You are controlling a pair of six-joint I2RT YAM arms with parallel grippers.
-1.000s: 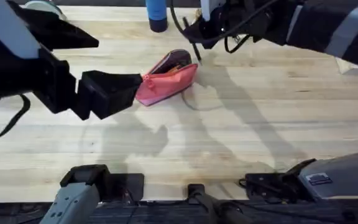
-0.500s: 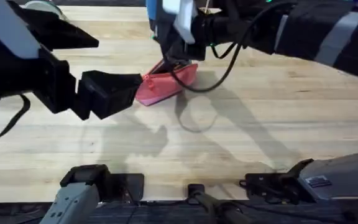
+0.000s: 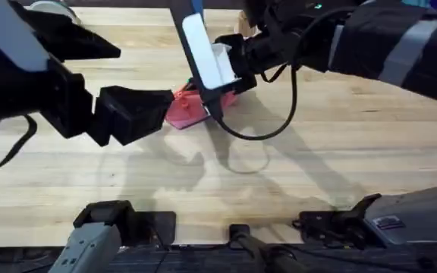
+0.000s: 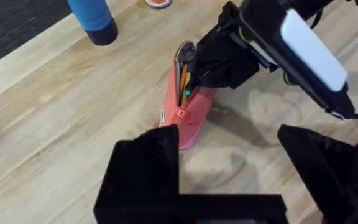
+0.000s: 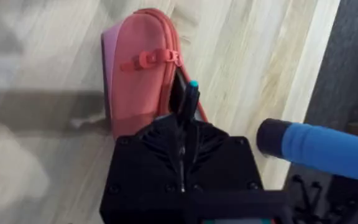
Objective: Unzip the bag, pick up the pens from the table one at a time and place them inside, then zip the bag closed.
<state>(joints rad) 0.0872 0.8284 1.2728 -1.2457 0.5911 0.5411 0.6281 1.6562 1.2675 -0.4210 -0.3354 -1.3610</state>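
The pink-red bag lies on the table with its zip open, and an orange and a teal item show inside the bag. My right gripper hangs over the opening, shut on a slim dark pen with a teal end that pokes into the mouth of the bag. In the left wrist view the right gripper covers the bag's far end. My left gripper hangs open high above the table, to the left of the bag.
A blue cylinder stands on the table behind the bag and shows again as a blue cylinder beside the right gripper. A small round orange-and-white object sits farther back. Bare wood stretches in front of and to the right of the bag.
The right arm has swung left from behind the bag and come down over its opening with the pen. The left arm and the bag have stayed put.
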